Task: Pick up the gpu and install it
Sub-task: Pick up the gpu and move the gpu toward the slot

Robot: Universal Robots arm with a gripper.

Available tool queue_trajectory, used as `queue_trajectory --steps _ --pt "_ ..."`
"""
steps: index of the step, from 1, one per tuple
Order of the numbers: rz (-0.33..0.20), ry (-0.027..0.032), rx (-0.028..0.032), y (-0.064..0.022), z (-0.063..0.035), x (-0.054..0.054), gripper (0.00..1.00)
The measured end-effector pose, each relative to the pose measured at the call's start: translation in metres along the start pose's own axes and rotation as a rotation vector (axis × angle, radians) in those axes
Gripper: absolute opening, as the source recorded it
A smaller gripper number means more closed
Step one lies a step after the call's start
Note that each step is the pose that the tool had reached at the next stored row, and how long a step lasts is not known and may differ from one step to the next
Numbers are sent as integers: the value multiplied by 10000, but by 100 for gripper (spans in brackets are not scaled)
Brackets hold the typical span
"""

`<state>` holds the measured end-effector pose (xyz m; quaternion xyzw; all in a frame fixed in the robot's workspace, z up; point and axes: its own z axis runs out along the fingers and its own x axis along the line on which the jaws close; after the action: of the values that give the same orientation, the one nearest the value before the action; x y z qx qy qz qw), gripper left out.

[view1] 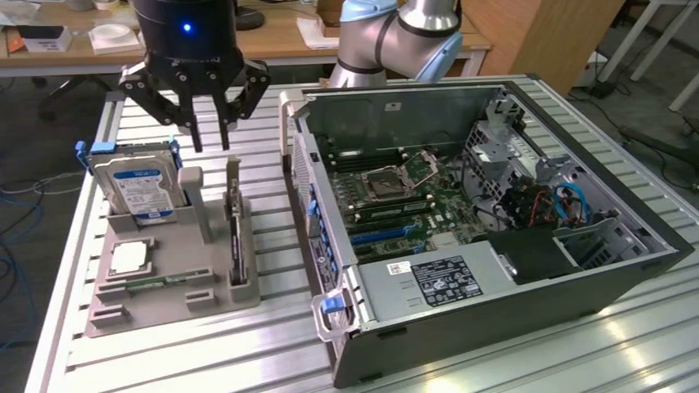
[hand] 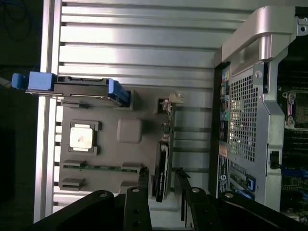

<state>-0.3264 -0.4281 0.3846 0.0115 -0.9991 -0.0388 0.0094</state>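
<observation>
Pincer [view1: 211, 135], jaws apart, poised above the far end of the grey holder [view1: 164, 304], which lies on the slatted table [view1: 273, 344] at the exterior view's left. We see the gpu [view1: 235, 237] standing on edge in the holder's right-hand slot. In the wrist view the fingers [hand: 144, 192] lie one to each side of the card; we cannot tell whether they touch it. A hard drive [view1: 137, 187] stands upright at the holder's far left, with a processor [view1: 129, 255] and a memory strip [view1: 153, 283] nearer. The open computer case [view1: 611, 246] lies just right of the holder.
</observation>
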Motion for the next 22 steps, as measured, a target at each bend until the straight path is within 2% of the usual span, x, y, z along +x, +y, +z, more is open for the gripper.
queue_trajectory --steps 4,16,19,21,22 --pt "-11 0 -1 -39 3 1 35" --pt "-15 1 0 -87 46 0 35" --pt "-14 3 0 -134 48 2 35" --pt "-13 3 -1 -139 51 2 36" --pt "-12 3 -1 -141 53 2 43"
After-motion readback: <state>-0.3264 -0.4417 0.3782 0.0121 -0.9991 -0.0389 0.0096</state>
